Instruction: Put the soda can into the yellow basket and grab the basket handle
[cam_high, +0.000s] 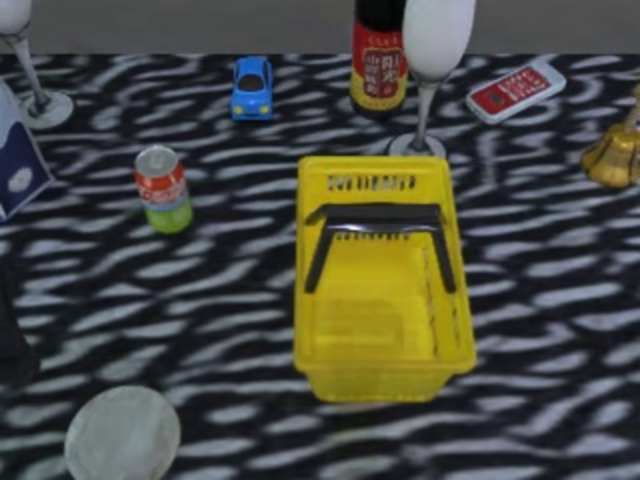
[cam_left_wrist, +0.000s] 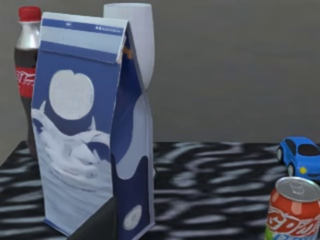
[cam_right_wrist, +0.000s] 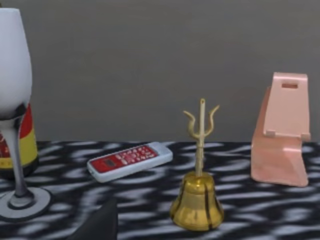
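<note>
The soda can (cam_high: 163, 188) stands upright on the striped table, left of the yellow basket (cam_high: 322, 340), with a gap of tabletop between them. Its silver top and red-orange upper part also show in the left wrist view (cam_left_wrist: 295, 210). The basket is empty, and its black basket handle (cam_high: 378, 214) is raised across its far half. A dark part of my left gripper (cam_left_wrist: 97, 225) shows low in the left wrist view, near the milk carton and short of the can. My left arm (cam_high: 10, 345) sits at the table's left edge. Only a dark part of my right gripper (cam_right_wrist: 100, 225) shows, and it holds nothing.
A blue-white milk carton (cam_high: 15, 160) stands left of the can, with a blue toy car (cam_high: 252, 87) behind it. A dark bottle (cam_high: 378, 55) and a wine glass (cam_high: 430, 60) stand behind the basket. A phone (cam_high: 515, 90) and a gold bell (cam_high: 612, 150) lie right; a round plate (cam_high: 122, 435) lies front left.
</note>
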